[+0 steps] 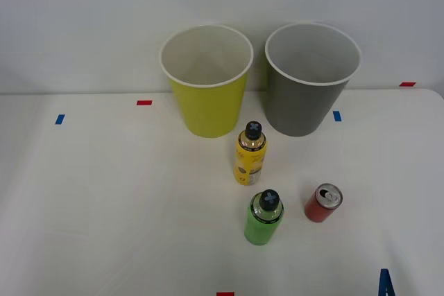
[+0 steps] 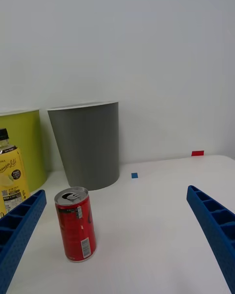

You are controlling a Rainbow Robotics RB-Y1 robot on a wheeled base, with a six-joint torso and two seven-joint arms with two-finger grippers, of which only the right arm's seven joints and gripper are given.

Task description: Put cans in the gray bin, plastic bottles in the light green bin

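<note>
Altogether, the front view counts two bins, two plastic bottles and one can on the white table. At the far side the light green bin stands on the left and the gray bin on the right, just beside each other, both upright. Nearer, the yellow-labelled bottle stands in front of the gap between the bins, and the bright green bottle stands nearer again, close to it. The red can stands upright to the right of the green bottle, apart from it. Small red and blue tape marks dot the table.

Next, the right wrist view shows the hand open, its two blue ribbed fingers spread wide at the corners and holding nothing. One red can stands between them, close to one finger and touching neither. Beyond it rises the gray bin, with the light green bin and the yellow-labelled bottle beside it.
</note>
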